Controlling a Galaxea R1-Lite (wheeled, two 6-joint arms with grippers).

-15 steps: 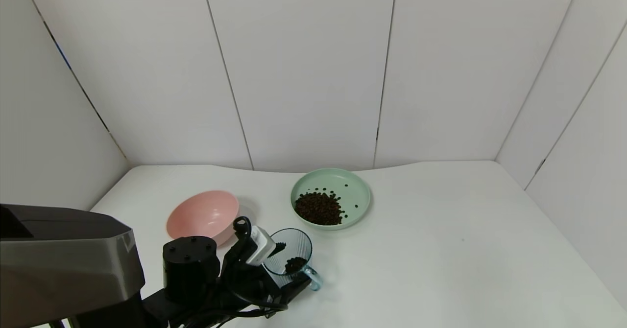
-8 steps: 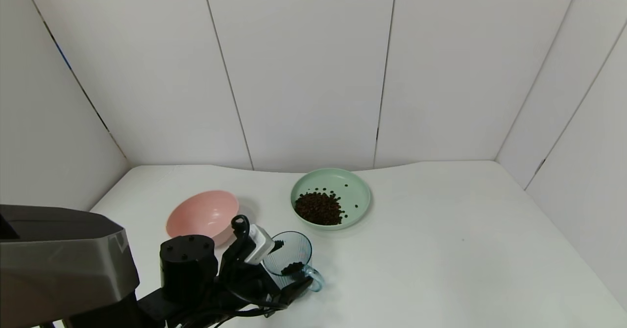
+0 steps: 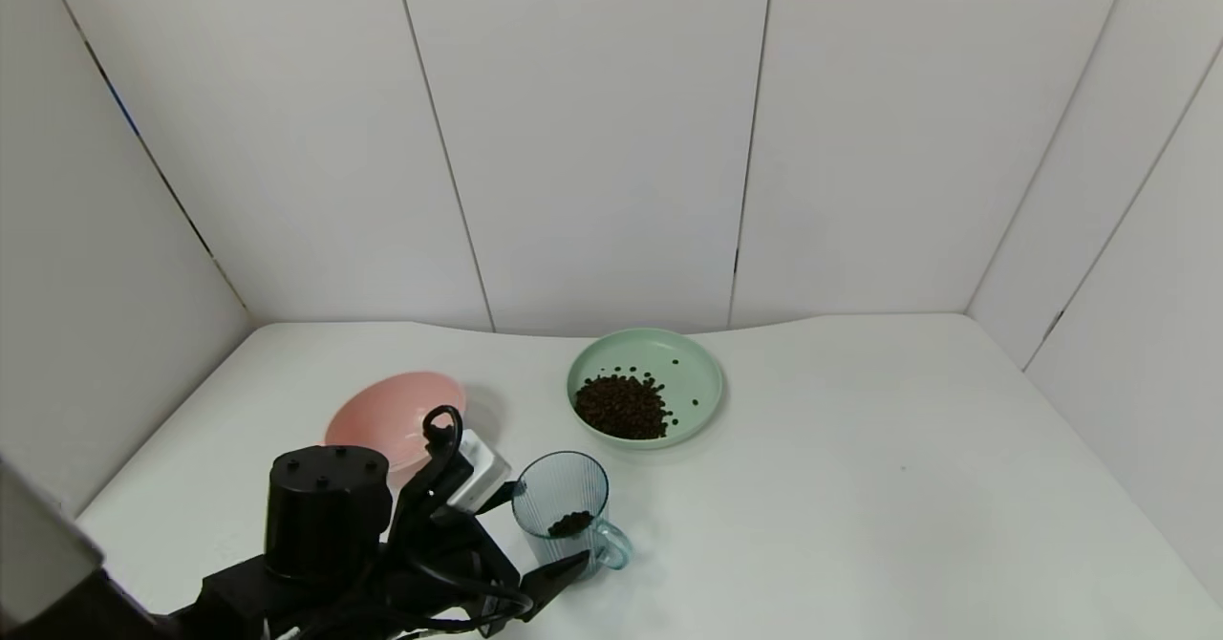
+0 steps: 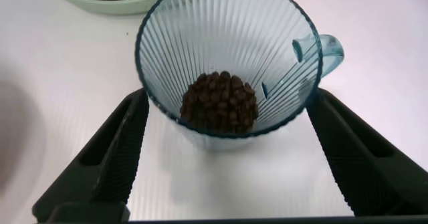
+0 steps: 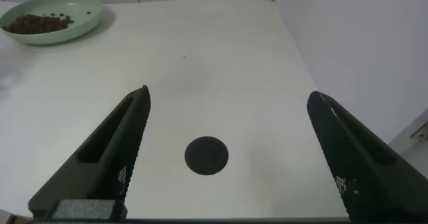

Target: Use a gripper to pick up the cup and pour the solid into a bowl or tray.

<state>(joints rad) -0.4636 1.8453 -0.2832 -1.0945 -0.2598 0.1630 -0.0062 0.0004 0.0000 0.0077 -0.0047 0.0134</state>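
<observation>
From the head camera, the see-through blue-grey ribbed cup point(image 3: 564, 509) with a small blue loop handle stands upright on the white table point(image 3: 860, 506). A few small dark brown beans point(image 3: 570, 523) lie at its bottom. The black left gripper point(image 3: 530, 540) with a small white block sits at about 9 o'clock from the cup. Its fingers are spread apart, one on each side of the cup, and they do not squeeze it. The shallow round pale green plate point(image 3: 697, 373) sits at about 1 o'clock from the cup, near it. A pile of brown beans lies in the plate. The deeper pink bowl point(image 3: 382, 411) sits at about 10 o'clock from the cup, partly behind the black arm.

From the left wrist camera, the cup point(image 4: 227, 63) stands between the two black fingers point(image 4: 114, 157) with white table showing on both sides. The beans point(image 4: 219, 102) make a small heap inside. The green plate's rim point(image 4: 114, 7) shows just beyond the cup.

From the right wrist camera, the right gripper point(image 5: 227, 157) hangs over bare table with its fingers wide apart and nothing between them. A round black spot point(image 5: 206, 155) is on the table below it. The green plate point(image 5: 83, 20) lies far off.
</observation>
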